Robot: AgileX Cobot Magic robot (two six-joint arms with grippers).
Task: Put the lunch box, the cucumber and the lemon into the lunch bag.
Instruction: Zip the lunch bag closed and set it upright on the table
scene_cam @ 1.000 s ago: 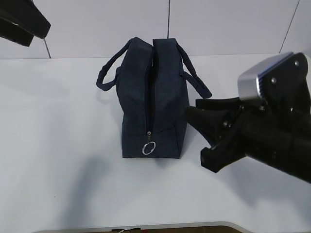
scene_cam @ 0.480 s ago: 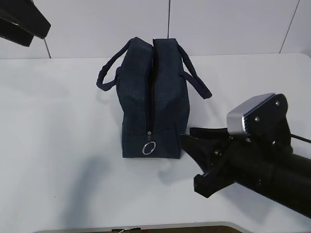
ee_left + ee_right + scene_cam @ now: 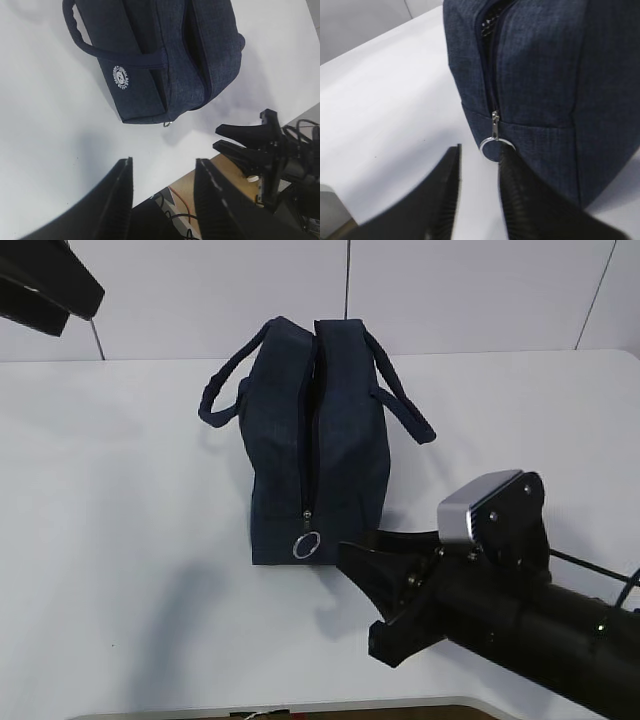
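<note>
**Bag unzipped, nothing visible left to pack**

The lunch bag [image 3: 315, 445] stands on the desk [image 3: 120, 520], zipper run down to the ring pull [image 3: 495, 146]. No lunch box, cucumber or lemon shows outside; presumably they are packed. The right gripper [image 3: 479, 200], jaws narrowly parted and empty, sits by the ring. The left gripper [image 3: 162, 192] hangs part-open, empty, well apart.

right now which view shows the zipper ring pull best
The right wrist view: the ring pull hangs large and close by the right gripper. The exterior view shows it small; the left wrist view shows only a tiny glint.
</note>
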